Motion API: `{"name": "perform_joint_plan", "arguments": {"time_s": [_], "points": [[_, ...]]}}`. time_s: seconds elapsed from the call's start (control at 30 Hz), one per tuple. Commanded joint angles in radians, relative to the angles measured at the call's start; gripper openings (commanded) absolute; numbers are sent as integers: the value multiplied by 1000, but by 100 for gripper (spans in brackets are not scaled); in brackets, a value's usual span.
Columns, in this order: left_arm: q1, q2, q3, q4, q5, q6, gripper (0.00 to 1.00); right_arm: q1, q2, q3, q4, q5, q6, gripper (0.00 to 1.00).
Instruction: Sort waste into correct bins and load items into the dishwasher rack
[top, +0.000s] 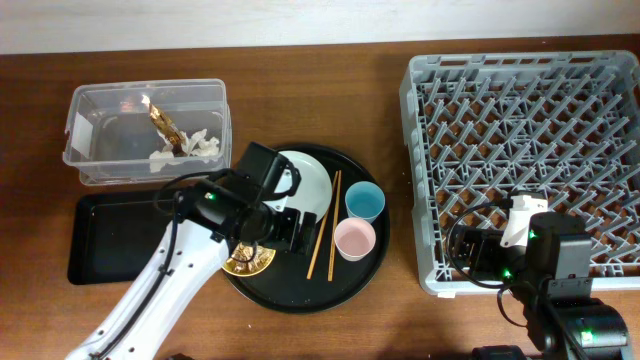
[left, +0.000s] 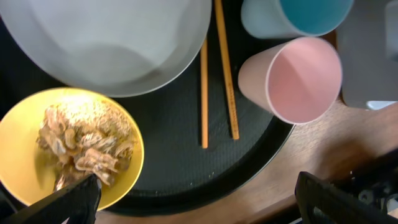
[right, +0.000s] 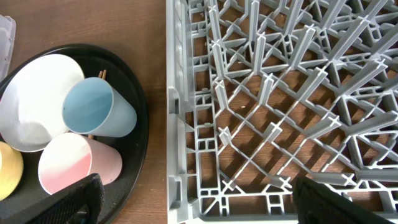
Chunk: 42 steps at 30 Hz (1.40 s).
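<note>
Our left gripper (left: 198, 202) is wide open just beside the bowl (left: 22, 149) of scraps (left: 84, 146) on the round tray (left: 174, 168) — tissue (top: 205, 145) and wrapper (top: 165, 125) lie in the tub (top: 150, 90). Our right gripper (right: 199, 202), open too, hovers over a corner of the rack (right: 174, 74).

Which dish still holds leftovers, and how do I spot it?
Find the round black tray left of the grey rack. At its lower-left edge seen from above, beside the pale plate, sits a small yellow bowl. Only it holds brown crumbly scraps; the blue cup and pink cup are empty.
</note>
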Motion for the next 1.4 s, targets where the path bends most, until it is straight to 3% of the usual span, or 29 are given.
{"name": "perform_joint_plan", "arguments": {"time_s": [0.0,0.17,0.43,0.47,0.53,0.77,0.83,0.93,1.07,1.23,1.37], "points": [[-6,-8,13,51,14,-2,99,5,1,13,3,-1,1,98],[-6,34,50,63,43,-19,89,5,1,13,3,-1,1,98],[-15,209,166,20,60,-17,89,5,1,13,3,-1,1,98],[-25,232,166,34,63,-17,80,5,1,13,3,-1,1,98],[-54,280,166,49,63,-18,71,5,1,13,2,-1,1,98],[-145,445,166,89,36,-18,70,5,1,13,-3,-1,1,99],[-151,475,166,111,36,-18,61,5,1,13,-6,-1,1,98],[-150,489,166,111,36,-18,23,5,1,13,-10,-1,1,98],[-150,489,168,98,37,-18,1,5,1,13,-16,2,1,98],[-122,395,203,-27,37,-17,0,5,1,13,-16,3,1,98],[-3,203,207,-23,76,-18,0,5,1,13,6,79,42,98]]}}
